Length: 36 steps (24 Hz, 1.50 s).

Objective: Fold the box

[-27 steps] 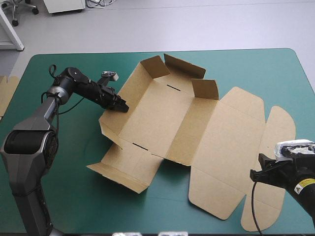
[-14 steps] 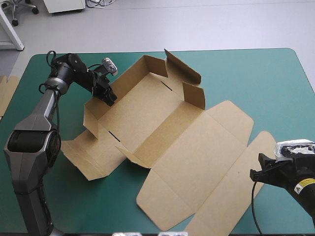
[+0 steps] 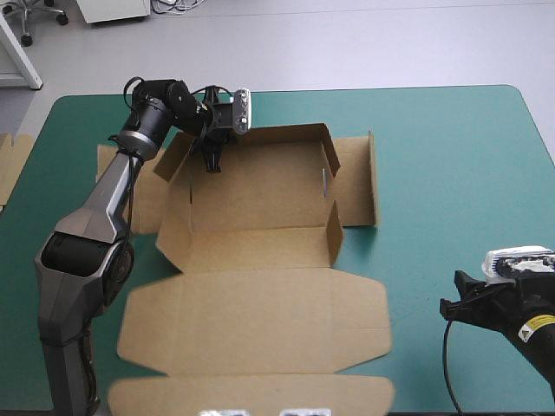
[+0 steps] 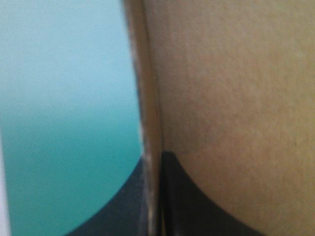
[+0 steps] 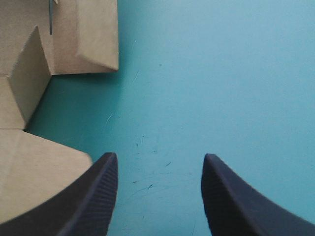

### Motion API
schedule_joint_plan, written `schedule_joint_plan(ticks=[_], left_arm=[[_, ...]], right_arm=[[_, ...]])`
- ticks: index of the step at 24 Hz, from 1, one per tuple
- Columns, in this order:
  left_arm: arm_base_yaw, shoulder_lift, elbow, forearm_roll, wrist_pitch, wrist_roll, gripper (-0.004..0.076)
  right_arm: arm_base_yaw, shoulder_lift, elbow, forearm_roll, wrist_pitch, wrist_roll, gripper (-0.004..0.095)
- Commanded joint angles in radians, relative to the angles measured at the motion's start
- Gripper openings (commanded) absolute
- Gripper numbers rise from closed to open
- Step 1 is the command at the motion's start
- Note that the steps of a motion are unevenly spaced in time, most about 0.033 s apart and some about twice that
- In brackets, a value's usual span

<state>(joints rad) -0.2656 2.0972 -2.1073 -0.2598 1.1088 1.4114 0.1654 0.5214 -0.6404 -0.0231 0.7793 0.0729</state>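
Observation:
The brown box (image 3: 260, 195) lies mid-table as a cut sheet, its tray part with low walls raised and its wide lid panel (image 3: 251, 321) flat toward the near edge. My left gripper (image 3: 211, 158) is shut on the far wall near its left corner. In the left wrist view the board's edge (image 4: 231, 88) stands between the two black fingers (image 4: 197, 206), and my left gripper (image 4: 155, 160) is all but shut on it. My right gripper (image 3: 455, 305) hovers open over the teal-green cover at the near right. The right wrist view shows my right gripper (image 5: 160, 157) with nothing between its fingers and the box's side flap (image 5: 83, 34) ahead.
An edge of more brown board (image 3: 10, 165) shows at the table's left edge. Bare teal-green cover (image 3: 468, 173) stretches to the right of the box. Side flaps (image 3: 354, 186) stick out from the tray's right and left.
My left gripper has swung toward the table's far side, dragging the box round by about a quarter turn, so the lid now points to the near edge. The right arm has stayed still.

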Motion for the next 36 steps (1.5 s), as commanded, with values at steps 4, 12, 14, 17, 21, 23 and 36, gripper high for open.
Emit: schedule_joint_plan(ticks=[4,12,14,17,21,23,36], left_arm=[[-0.008,-0.077,-0.127,-0.025,-0.007,0.054,0.0012],[-0.010,-0.136,-0.125,0.008,0.109,-0.144,-0.0010],[-0.042,-0.154,-0.094,0.045,0.131,-0.220,-0.0010],[-0.139,-0.218,0.009,0.188,0.073,-0.254,-0.0010],[-0.262,-0.331,0.187,0.328,-0.056,-0.399,-0.0010],[-0.324,-0.417,0.310,0.411,-0.160,-0.521,-0.0010],[-0.615,-0.703,0.822,0.920,-0.354,-1.070,-0.0010]], right_arm=[[-0.005,0.007,-0.035,0.000,-0.063,-0.012,0.0496],[-0.005,0.007,-0.035,0.000,-0.064,-0.012,0.0496],[-0.005,0.007,-0.035,-0.004,-0.064,-0.012,0.0496],[-0.005,0.007,-0.035,-0.004,-0.064,-0.012,0.0496],[-0.005,0.007,-0.035,-0.004,-0.050,-0.012,0.0496],[-0.005,0.007,-0.039,-0.004,-0.046,-0.012,0.0496],[-0.005,0.203,-0.280,-0.130,0.100,0.080,0.0496]])
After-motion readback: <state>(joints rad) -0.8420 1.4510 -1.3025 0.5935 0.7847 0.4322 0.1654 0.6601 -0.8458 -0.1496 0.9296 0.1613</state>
